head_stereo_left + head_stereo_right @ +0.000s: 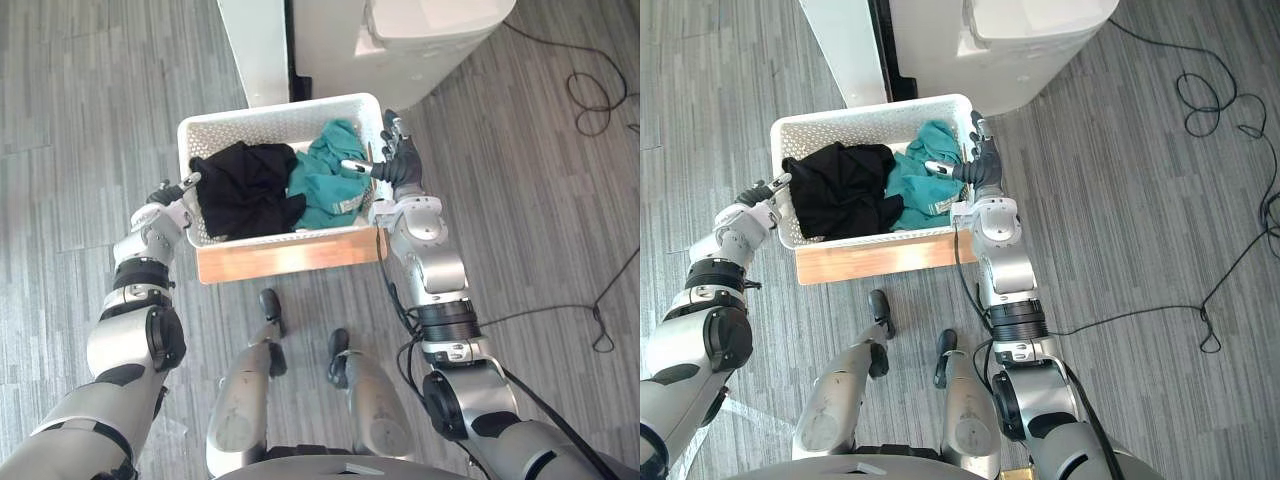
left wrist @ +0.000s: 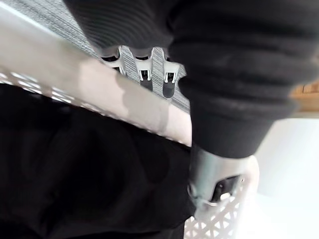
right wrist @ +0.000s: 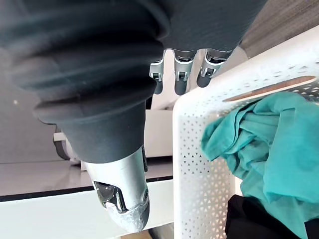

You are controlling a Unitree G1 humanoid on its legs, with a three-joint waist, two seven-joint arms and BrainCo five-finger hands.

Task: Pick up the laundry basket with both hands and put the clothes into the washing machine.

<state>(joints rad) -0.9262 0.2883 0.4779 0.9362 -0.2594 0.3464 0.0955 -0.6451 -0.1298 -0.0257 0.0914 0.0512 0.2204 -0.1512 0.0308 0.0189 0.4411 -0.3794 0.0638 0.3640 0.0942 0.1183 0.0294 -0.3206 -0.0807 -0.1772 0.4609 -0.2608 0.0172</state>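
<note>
grey plank floor [image 1: 80, 100] holds a wooden stand [image 1: 290, 255]; the basket [image 1: 270, 115] sits on it, clothes [image 1: 250, 190] inside, washing machine [image 1: 420, 30] just beyond the basket. left hand [image 1: 170, 196] and right hand [image 1: 400, 160] flank the basket's sides, fingers straight, gripping nothing; lifting and loading remain.

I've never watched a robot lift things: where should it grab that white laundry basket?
The laundry basket is wide and open-topped, with clothes heaped in its middle. It is probably best gripped by the rim at its two short ends, left hand from the left, right hand from the right.
</note>
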